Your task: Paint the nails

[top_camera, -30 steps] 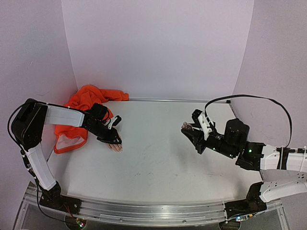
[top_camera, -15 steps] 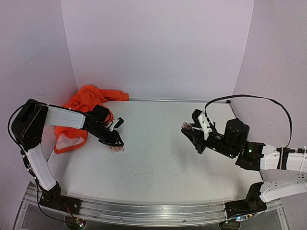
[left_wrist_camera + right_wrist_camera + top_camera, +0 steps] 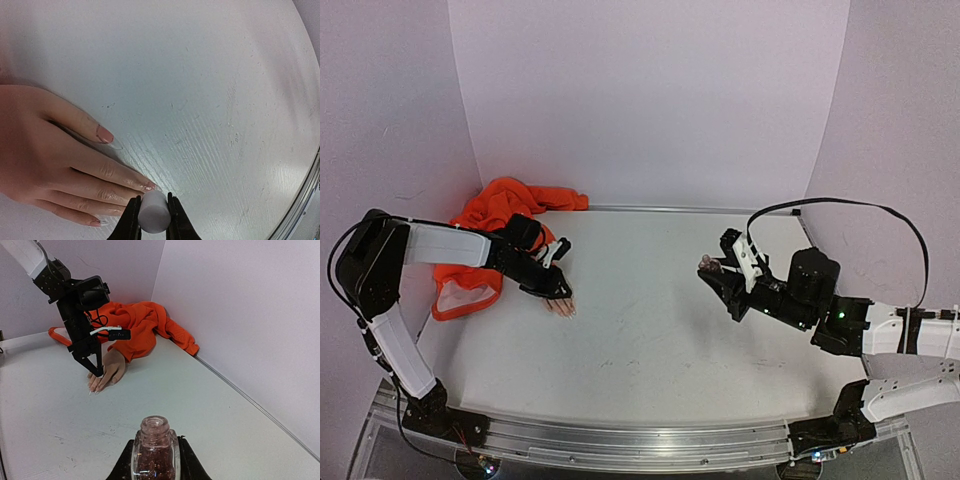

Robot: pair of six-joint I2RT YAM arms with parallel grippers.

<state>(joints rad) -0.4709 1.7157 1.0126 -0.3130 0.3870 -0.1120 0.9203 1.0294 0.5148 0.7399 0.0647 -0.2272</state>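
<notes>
The left arm (image 3: pixel 445 243) rises from its base, folds at the elbow by the wall and reaches toward 3 o'clock over the orange sleeve (image 3: pixel 495 212). Its wrist is bent down. The left pincer (image 3: pixel 154 220) is clamped on a pale cap (image 3: pixel 154 215), which sits just at a fingertip of the mannequin hand (image 3: pixel 50 150). That hand lies flat at the table's (image 3: pixel 650 340) 9 o'clock side, its nails (image 3: pixel 104 134) pointing toward 4 o'clock. The right arm (image 3: pixel 880 330) stretches low toward 10 o'clock, and the right pincer (image 3: pixel 155 462) grips an uncapped glass bottle (image 3: pixel 154 447), held upright at 3 o'clock.
</notes>
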